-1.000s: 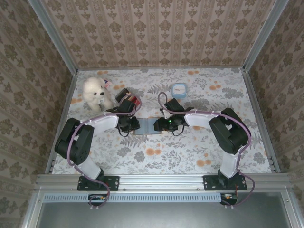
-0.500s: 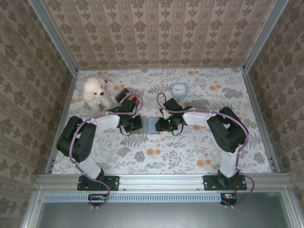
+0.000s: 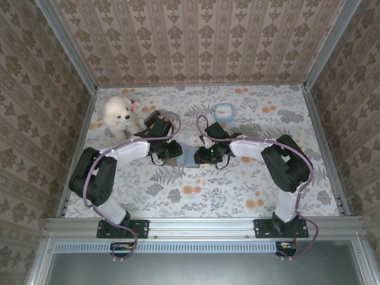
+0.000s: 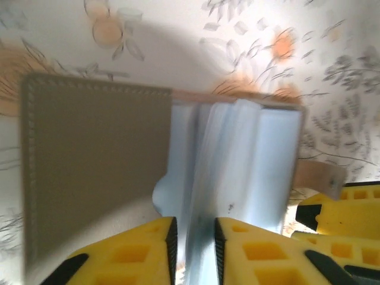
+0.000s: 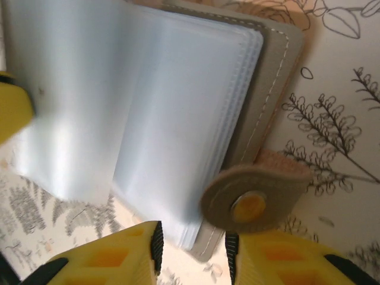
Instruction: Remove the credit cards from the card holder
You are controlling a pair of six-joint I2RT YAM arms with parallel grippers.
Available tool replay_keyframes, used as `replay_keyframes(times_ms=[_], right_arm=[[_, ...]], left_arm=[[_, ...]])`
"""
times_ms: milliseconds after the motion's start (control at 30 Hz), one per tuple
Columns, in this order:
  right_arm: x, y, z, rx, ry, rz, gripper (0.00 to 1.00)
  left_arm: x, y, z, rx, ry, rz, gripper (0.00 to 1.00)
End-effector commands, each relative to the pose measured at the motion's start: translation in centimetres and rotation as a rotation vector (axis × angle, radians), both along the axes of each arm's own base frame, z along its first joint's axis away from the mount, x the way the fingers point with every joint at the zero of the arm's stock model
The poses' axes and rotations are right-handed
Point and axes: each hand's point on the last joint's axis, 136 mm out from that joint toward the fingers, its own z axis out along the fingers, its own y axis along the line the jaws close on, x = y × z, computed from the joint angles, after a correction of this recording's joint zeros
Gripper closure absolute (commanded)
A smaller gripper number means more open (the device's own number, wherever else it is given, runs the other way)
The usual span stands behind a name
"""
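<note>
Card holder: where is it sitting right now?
The card holder lies open at mid-table in the top external view, directly between the left gripper and the right gripper. The white plush dog sits farther back on the left.

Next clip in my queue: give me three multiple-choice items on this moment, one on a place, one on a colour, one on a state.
1. Where does the card holder lie?
A. in the middle, between the left gripper and the right gripper
B. in the far right corner
C. at the near edge

2. What colour are its inner sleeves?
A. red
B. black
C. light blue

3. What is its state?
A. snapped shut
B. lying open
C. standing on edge

Answers:
1 A, the top view shows it flanked by both grippers.
2 C, both wrist views show pale blue sleeves.
3 B, the grey-brown cover is spread aside and the snap tab is unfastened.
</note>
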Motion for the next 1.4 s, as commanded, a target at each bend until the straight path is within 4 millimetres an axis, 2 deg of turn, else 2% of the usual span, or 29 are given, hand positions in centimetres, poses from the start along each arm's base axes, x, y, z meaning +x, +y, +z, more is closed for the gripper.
replay_keyframes(times_ms=[0,167,300,367,433,533,667,733,867,1033,1200,1367], right_arm=[[0.6,-0.5,4.8,0.046,-0.107,-0.005,0.56],[1.4,-2.8,10.0,0.026,-0.265,-0.057,0.31],[2.6,-6.4,13.6,-0.07,-0.416,-0.151,0.14],[3.2,-8.4,15.6,-0.109,-0.498,-0.209,0.08],[3.9,-11.3,17.6,-0.171,-0.59,-0.296,0.01],[4.7,-15.5,19.6,-0.254,-0.677,-0.435,0.0],[5.5,-21.9,20.4,-0.352,-0.669,-0.664,0.0],[5.9,-24.9,20.3,-0.444,-0.687,-0.746,0.0],[6.4,-29.5,19.2,-0.588,-0.769,-0.859,0.0],[5.6,-34.2,15.3,-0.699,-0.764,-0.948,0.0],[5.1,-35.9,11.2,-0.793,-0.76,-0.95,0.0],[6.0,-35.0,8.6,-0.797,-0.803,-0.851,0.0]], left_arm=[[0.5,1.6,4.2,0.074,-0.109,-0.009,0.66],[0.9,5.0,8.5,0.166,-0.234,0.03,0.49],[1.5,8.4,11.5,0.217,-0.332,0.104,0.33],[2.0,10.9,12.5,0.239,-0.367,0.171,0.27],[2.2,13.0,13.6,0.263,-0.418,0.225,0.2],[2.4,16.2,14.6,0.328,-0.495,0.303,0.14],[2.5,20.3,14.8,0.425,-0.574,0.421,0.0],[2.6,22.2,14.4,0.469,-0.613,0.487,0.0],[3.4,23.3,12.7,0.501,-0.68,0.48,0.0],[4.5,25.2,9.4,0.59,-0.686,0.476,0.0],[5.8,25.5,6.6,0.647,-0.679,0.38,0.0],[7.5,24.7,4.2,0.607,-0.705,0.283,0.0]])
